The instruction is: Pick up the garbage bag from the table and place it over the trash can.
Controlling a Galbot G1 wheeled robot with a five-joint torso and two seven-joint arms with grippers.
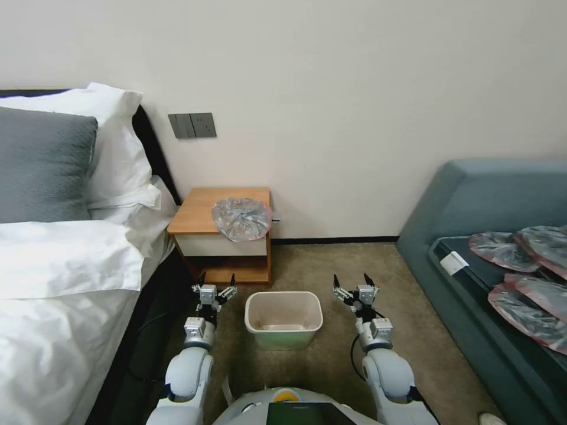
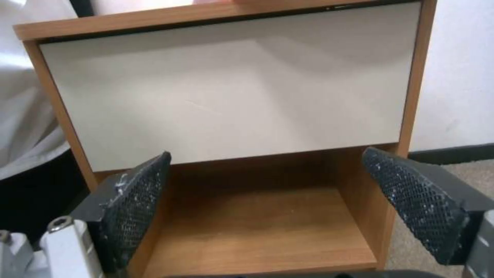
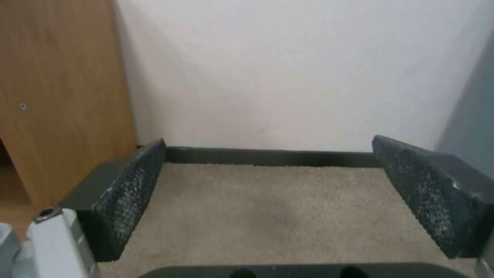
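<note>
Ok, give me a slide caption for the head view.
Both grippers, left and right, open beside the trash can; garbage bag on the table.

A bed (image 1: 53, 295) with white sheets stands on the left, a grey pillow (image 1: 41, 165) leaning against a white pillow (image 1: 118, 141). A dark switch plate (image 1: 192, 125) sits on the pale wall (image 1: 354, 88). On the right, a blue-grey sofa (image 1: 472, 200) carries several flat red-rimmed bags (image 1: 531, 271) and a white card (image 1: 453, 262). Beige carpet (image 1: 331, 265) covers the floor.
</note>
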